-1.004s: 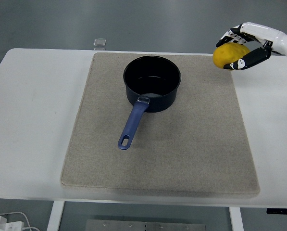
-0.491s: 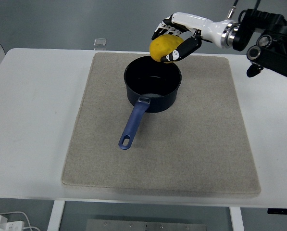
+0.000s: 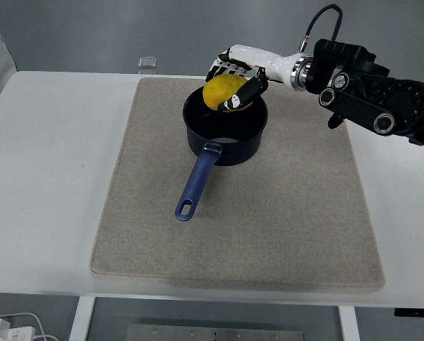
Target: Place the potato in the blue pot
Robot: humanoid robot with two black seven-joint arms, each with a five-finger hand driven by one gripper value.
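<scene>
A blue pot (image 3: 225, 136) with a long blue handle (image 3: 196, 183) stands on a grey mat (image 3: 290, 213) at the table's middle back. My right hand (image 3: 234, 79) comes in from the right and is shut on a yellow potato (image 3: 221, 93). It holds the potato just over the pot's far rim, low into the opening. The left arm is out of view.
A small clear object (image 3: 148, 62) lies at the table's back edge, left of the pot. My right arm's black forearm (image 3: 371, 92) spans the mat's back right corner. Cables (image 3: 13, 327) show below the table at bottom left.
My right hand has carried the potato from the table's back right leftwards and down to the pot's opening. The arm has reached further in.
</scene>
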